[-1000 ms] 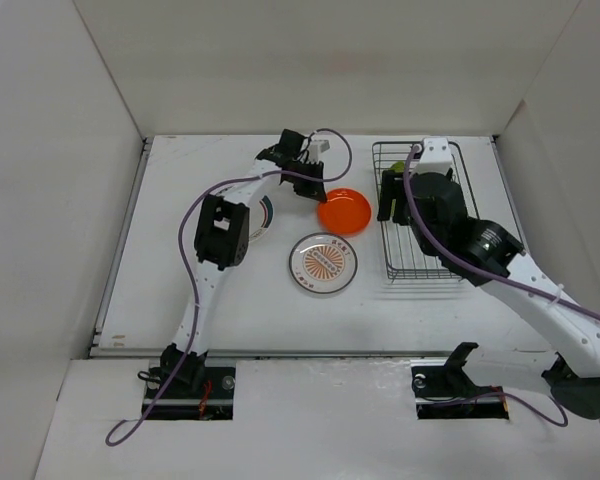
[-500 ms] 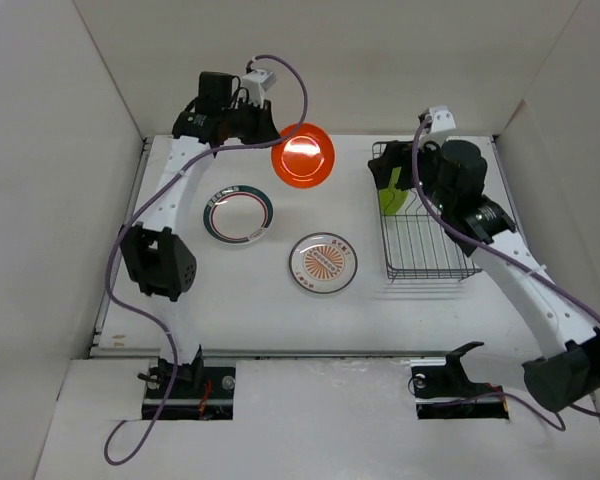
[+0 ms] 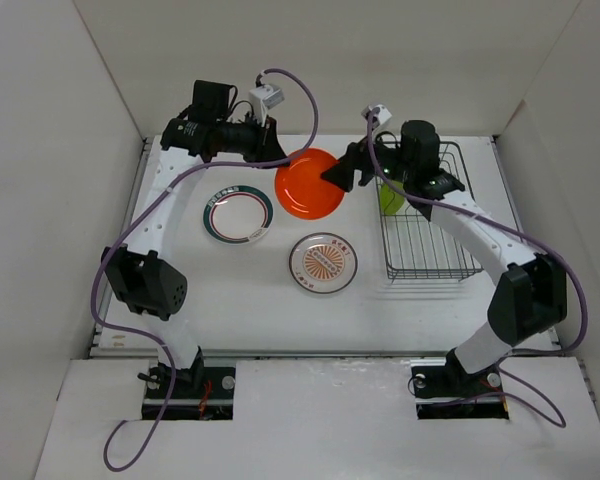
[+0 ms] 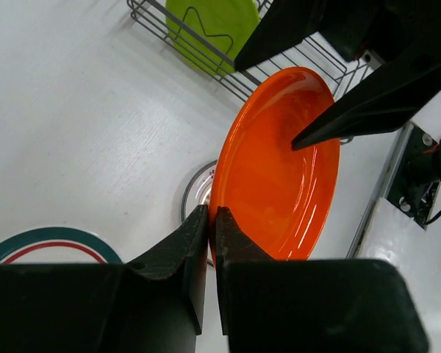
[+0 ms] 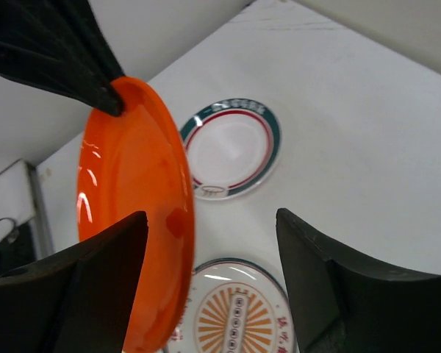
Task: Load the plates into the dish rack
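The left wrist view shows the left gripper [image 4: 211, 213] pinched tight on the rim of the orange plate [image 4: 279, 169]. The right wrist view shows the right gripper [image 5: 212, 217] spread wide, with that plate's edge between its fingers, over the far middle. Nearer, mid-worktop, lies the sunburst plate [image 3: 323, 263], and the ringed plate [image 3: 238, 215] lies farther left. By the right edge, the dish rack [image 3: 425, 245] holds the lime-green plate [image 3: 388, 197] upright at its far-left corner.

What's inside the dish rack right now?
One lime-green plate stands on edge in the dish rack. The wires nearer the arm bases show nothing else. The right arm crosses over the far part, so anything under it is hidden.
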Robot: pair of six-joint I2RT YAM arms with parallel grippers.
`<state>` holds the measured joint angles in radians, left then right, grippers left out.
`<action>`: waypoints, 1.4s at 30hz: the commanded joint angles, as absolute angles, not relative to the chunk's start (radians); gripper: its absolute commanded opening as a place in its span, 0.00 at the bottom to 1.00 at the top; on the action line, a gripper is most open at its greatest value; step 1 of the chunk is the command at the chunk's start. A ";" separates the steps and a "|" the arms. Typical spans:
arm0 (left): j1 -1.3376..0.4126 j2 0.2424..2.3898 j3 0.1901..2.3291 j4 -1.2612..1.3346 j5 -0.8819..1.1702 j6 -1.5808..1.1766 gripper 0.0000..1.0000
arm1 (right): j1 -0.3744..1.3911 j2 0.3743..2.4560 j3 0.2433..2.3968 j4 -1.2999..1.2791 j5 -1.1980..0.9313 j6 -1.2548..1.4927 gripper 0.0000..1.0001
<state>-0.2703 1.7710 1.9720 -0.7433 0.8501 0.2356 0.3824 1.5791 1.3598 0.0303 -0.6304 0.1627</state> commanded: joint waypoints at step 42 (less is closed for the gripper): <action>-0.298 1.732 1.784 -0.621 0.232 0.115 1.00 | 0.083 1.686 1.575 -0.373 0.233 0.040 0.00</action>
